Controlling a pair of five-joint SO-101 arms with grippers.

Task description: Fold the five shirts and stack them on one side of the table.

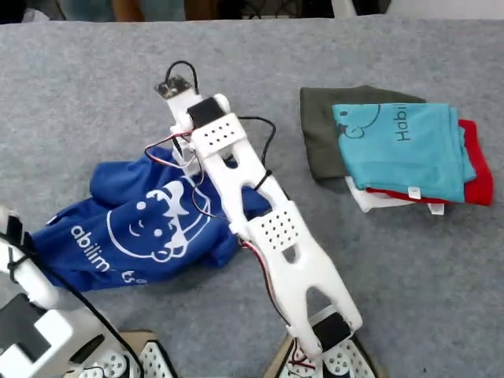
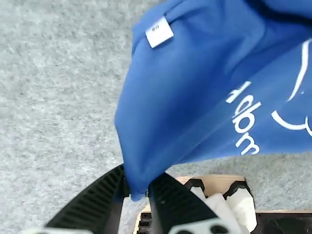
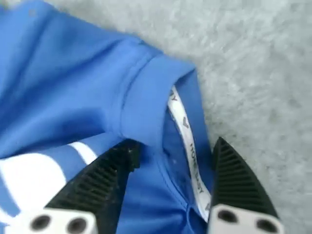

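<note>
- High view: the right arm stretches from its base at the near edge, up and to the left across the grey table. Its links run almost straight and its wrist bends down over the far side of the blue shirt.
- Right wrist view: the right gripper points down at the shirt's collar. Its jaws are spread, one black finger on the printed front and the other beyond the white neck tape, near the bare table. Nothing is pinched between them.
- High view: the left arm sits low at the near left corner, folded back close to its base, its wrist at the shirt's left end.
- Left wrist view: the left gripper is clamped on a corner of the blue shirt, and the cloth rises taut from the jaws. A white tag shows on the hem farther up.
- The blue shirt lies rumpled and unfolded, left of centre, print up.
- The stack of four folded shirts lies at the table's right side, well apart from both arms, with a teal shirt on top.
</note>
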